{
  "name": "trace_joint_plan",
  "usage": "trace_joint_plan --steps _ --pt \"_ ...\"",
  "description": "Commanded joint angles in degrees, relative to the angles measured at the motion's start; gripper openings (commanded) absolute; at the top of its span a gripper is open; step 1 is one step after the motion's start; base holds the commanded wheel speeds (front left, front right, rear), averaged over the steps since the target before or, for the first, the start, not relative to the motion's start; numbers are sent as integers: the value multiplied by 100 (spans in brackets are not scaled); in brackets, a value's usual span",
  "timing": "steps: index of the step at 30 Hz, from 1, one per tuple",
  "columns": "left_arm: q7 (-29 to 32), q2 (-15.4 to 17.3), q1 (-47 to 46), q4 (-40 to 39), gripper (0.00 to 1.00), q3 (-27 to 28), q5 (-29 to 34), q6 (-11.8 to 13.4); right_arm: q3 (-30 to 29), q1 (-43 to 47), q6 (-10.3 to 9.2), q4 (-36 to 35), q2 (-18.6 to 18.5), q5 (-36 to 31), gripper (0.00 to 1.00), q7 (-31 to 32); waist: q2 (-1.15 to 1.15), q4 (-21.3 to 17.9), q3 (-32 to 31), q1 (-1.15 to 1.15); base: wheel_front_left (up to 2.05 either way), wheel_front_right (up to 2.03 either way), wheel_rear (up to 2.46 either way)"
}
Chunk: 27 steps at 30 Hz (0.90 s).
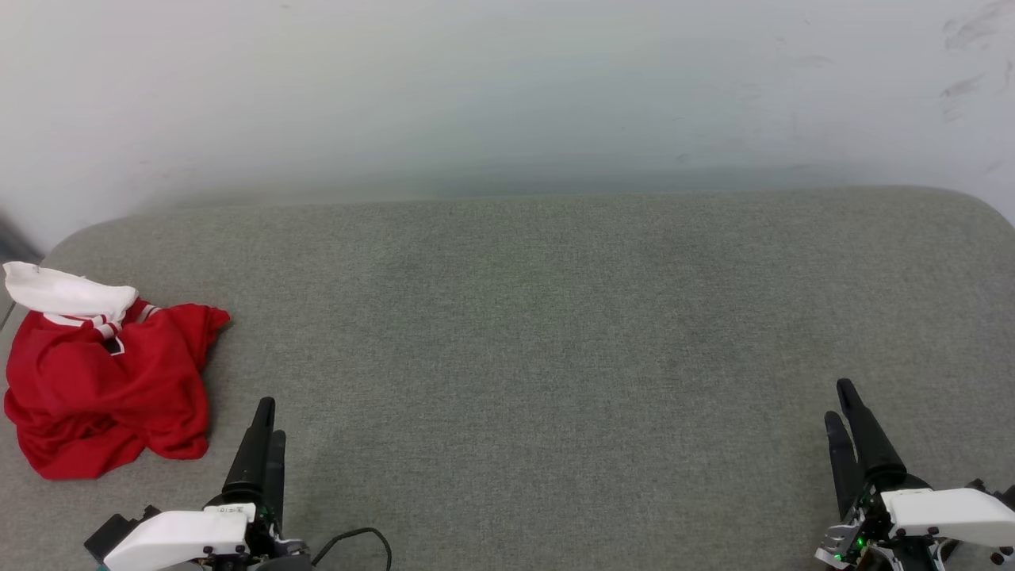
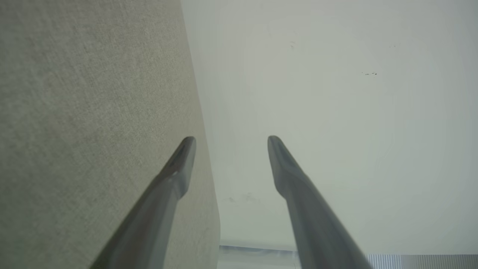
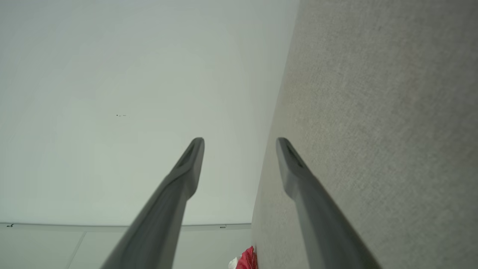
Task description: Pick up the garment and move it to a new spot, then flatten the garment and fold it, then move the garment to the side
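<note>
Fabric of a grey-green weave covers the bench [image 1: 555, 317], which backs onto a scuffed white wall [image 1: 507, 95]. The garment [image 1: 103, 388] lies crumpled at the bench's left edge. Over the bench's near edge, the left end effector [image 1: 270, 420] and the right end effector [image 1: 838, 400] hover with fingers spread, holding nothing.

1. No word, number or brand can be read in any of the views.
2. The crumpled red garment [image 1: 103, 388] shows a small black, white-edged scrap of print [image 1: 116, 345] in its folds, just below the striped trim [image 1: 103, 325]. It is too bunched up to make out a letter or a digit.
3. The white housing [image 1: 178, 539] behind the left gripper [image 1: 272, 416] carries a tiny marking [image 1: 231, 510], which is too small to read.
</note>
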Motion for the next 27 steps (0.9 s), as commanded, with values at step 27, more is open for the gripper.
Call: trace_joint_plan --steps 27 --pt "-624 15 25 -1044 100 703 2754 -4 -62 -169 1 -1145 0 -4020 100 -628 0 -5 53 0 0 0 0"
